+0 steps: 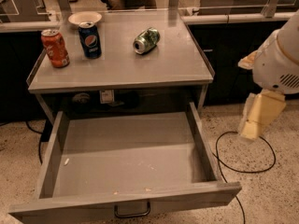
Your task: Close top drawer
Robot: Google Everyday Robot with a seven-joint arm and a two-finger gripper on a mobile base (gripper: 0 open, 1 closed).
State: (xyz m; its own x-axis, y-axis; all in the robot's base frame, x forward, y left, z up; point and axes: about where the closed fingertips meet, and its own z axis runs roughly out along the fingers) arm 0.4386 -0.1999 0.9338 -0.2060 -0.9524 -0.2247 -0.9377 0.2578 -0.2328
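Three cans rest on the grey tabletop (121, 66), all up and to the left of the hand (259, 118). The orange can (55, 48) stands upright, farthest from the hand. The blue can (89, 40) stands upright just beside it. The green can (146, 40) lies on its side, nearest of the three. A white bowl (84, 18) sits just behind the blue can.

The hand, a cream-coloured piece below the white arm (280, 59), hangs beyond the tabletop's right edge, above the speckled floor (280, 195). It is open and holds nothing.

The top drawer (131, 157) lies left of the hand and lower, pulled far out from under the tabletop, with only a few crumbs (67, 161) inside. Its dark wire handle (132, 212) is centred on the front, well apart from the hand. A black cable (243, 169) loops on the floor just below the hand.
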